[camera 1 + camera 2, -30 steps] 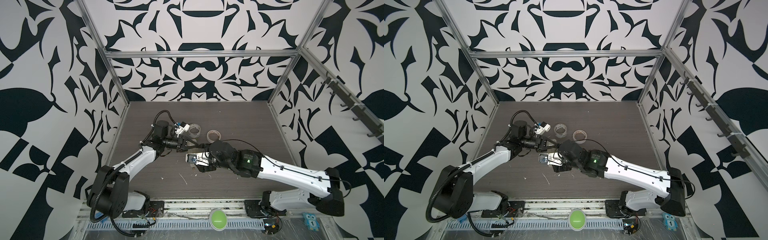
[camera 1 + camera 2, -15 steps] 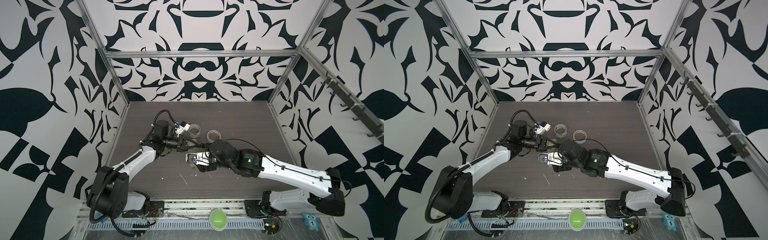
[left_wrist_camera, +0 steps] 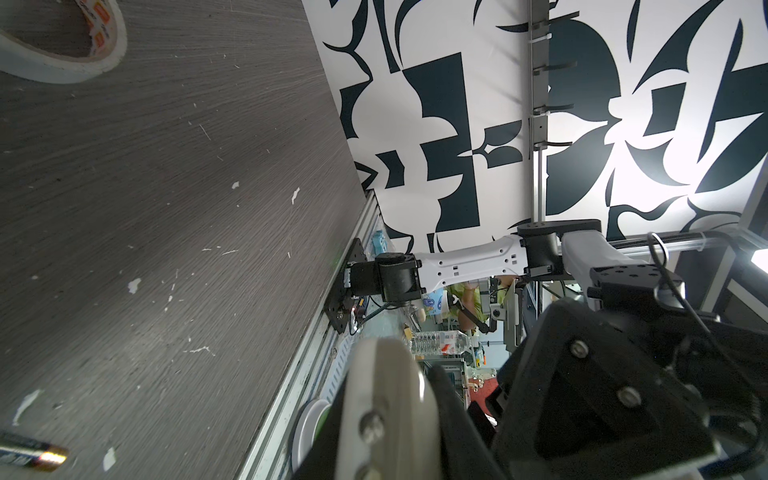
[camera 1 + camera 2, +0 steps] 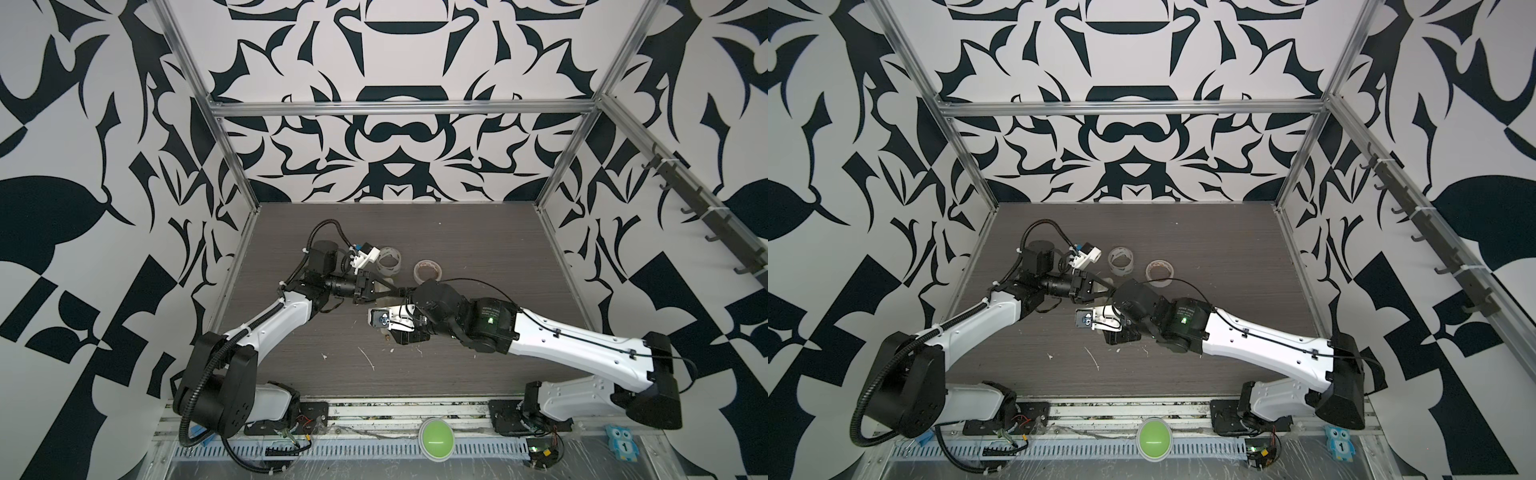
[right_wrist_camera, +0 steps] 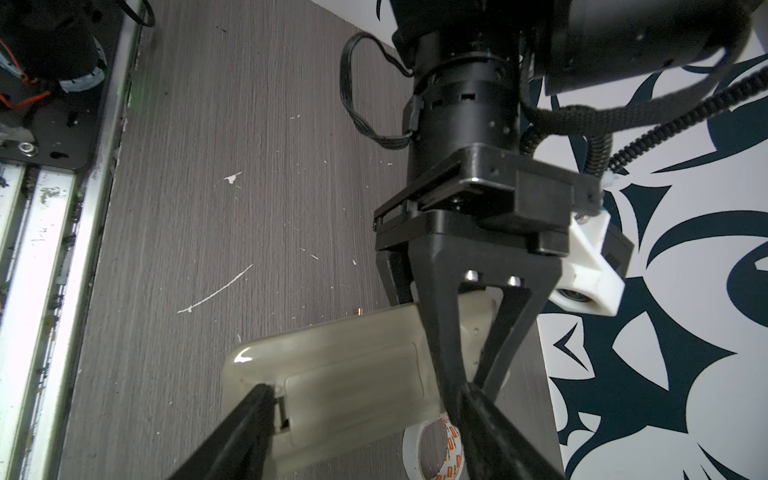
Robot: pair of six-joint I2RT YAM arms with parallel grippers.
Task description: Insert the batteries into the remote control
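Observation:
In the right wrist view the pale remote control (image 5: 332,374) is held above the table with its rear battery cover (image 5: 353,390) facing the camera. My left gripper (image 5: 463,374) is shut on one end of it. My right gripper (image 5: 365,395) stands open across the back. One fingertip (image 5: 262,403) sits at the dark gap along the cover's edge. A dark battery (image 3: 33,455) with a gold end lies on the table in the left wrist view. In both top views the left gripper (image 4: 397,291) (image 4: 1106,286) reaches under the right wrist (image 4: 436,299), which hides the right fingers.
A clear tape roll (image 4: 390,262) and a brownish tape roll (image 4: 428,270) lie just behind the grippers; one roll (image 5: 432,449) shows under the remote. White flecks (image 4: 368,359) dot the dark table. A green button (image 4: 435,434) sits on the front rail.

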